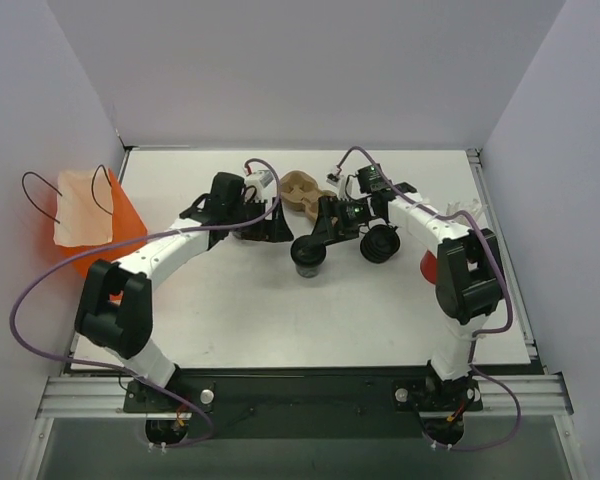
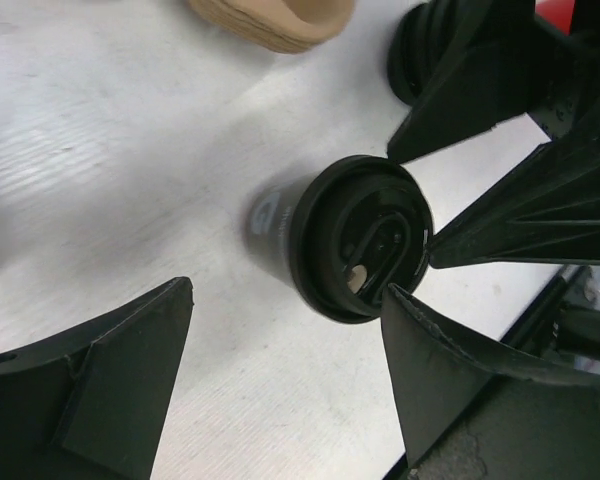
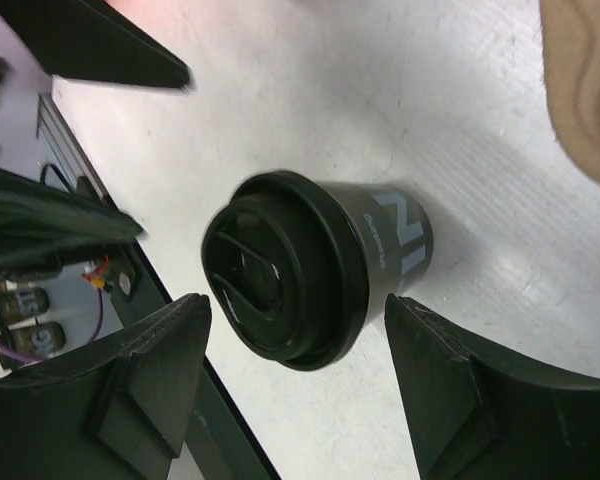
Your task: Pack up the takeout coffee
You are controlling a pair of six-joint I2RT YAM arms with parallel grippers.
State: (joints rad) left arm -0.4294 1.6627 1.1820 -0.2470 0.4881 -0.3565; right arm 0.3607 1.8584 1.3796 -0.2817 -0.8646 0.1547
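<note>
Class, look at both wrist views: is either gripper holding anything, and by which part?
Nothing is held. The small black lidded paper cup stands free on the table; the left gripper and the right gripper are both open.

bright flat overhead light, white table (image 1: 280,320) kinda washed out from the top, only soft short shadows, wrist views softer, left claw (image 2: 288,290) fingers (image 2: 100,390) dark and fuzzy up close, faint sheen on the takeout coffee (image 3: 310,265) lid, right wrist view smeared top-left
</note>
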